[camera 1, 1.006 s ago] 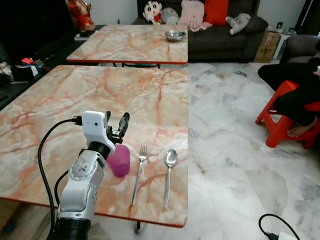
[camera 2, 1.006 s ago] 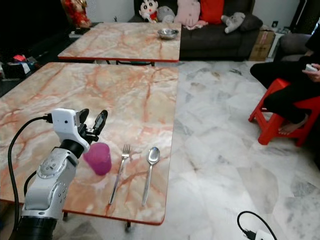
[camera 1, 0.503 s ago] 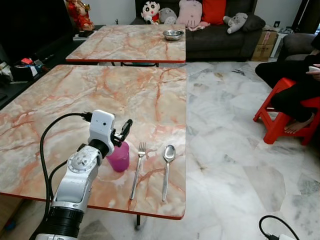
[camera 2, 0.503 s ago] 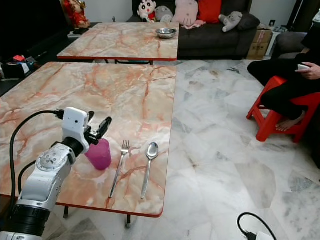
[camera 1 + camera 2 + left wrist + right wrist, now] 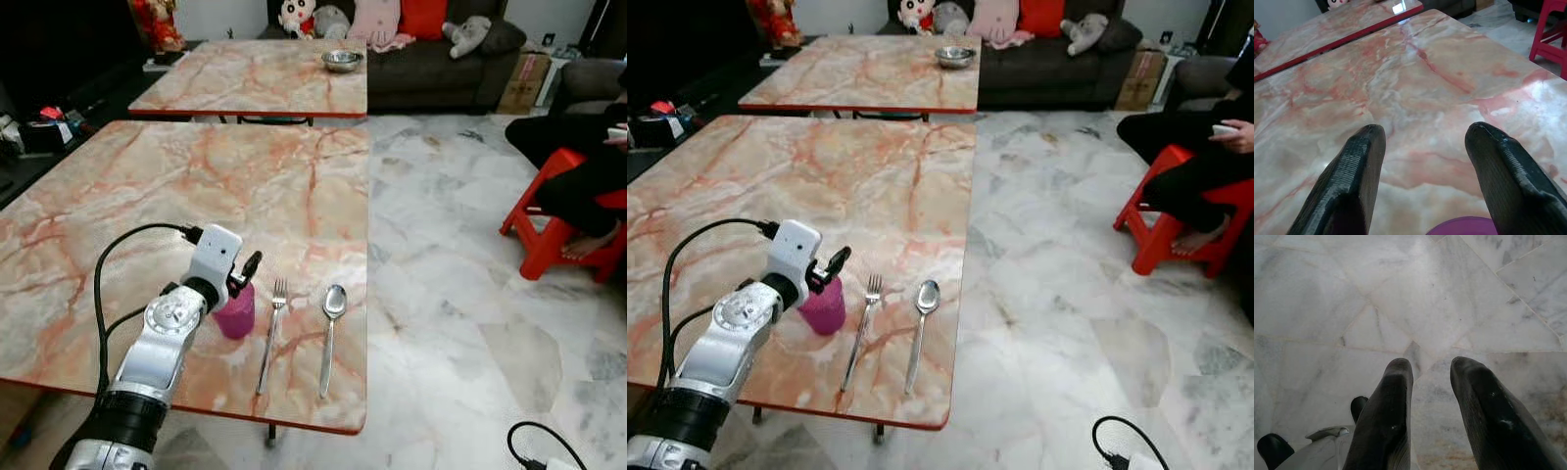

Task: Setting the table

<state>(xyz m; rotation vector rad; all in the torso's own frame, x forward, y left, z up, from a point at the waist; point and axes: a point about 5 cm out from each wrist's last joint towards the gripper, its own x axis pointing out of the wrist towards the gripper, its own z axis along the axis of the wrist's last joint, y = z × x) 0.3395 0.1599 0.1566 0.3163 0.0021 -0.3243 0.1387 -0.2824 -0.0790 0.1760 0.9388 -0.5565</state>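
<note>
A pink-purple cup (image 5: 235,315) stands upright near the front edge of the marble table (image 5: 196,186). A fork (image 5: 269,333) lies just to its right, and a spoon (image 5: 331,328) lies to the right of the fork. My left gripper (image 5: 244,273) hovers just above the cup's rim, open and apart from it. In the left wrist view the two black fingers (image 5: 1359,161) stand wide apart over the tabletop, with the cup's rim (image 5: 1464,227) below them. My right gripper (image 5: 1430,367) hangs idle over the floor, fingers slightly apart.
A second marble table (image 5: 255,78) behind holds a metal bowl (image 5: 342,60). A dark sofa with plush toys (image 5: 411,29) stands at the back. A person sits on a red stool (image 5: 549,240) at the right. White marble floor (image 5: 460,245) lies right of the table.
My left gripper has sunk a little closer to the cup's rim and is still open. The camera has shifted slightly. Cup, fork and spoon have not moved.
</note>
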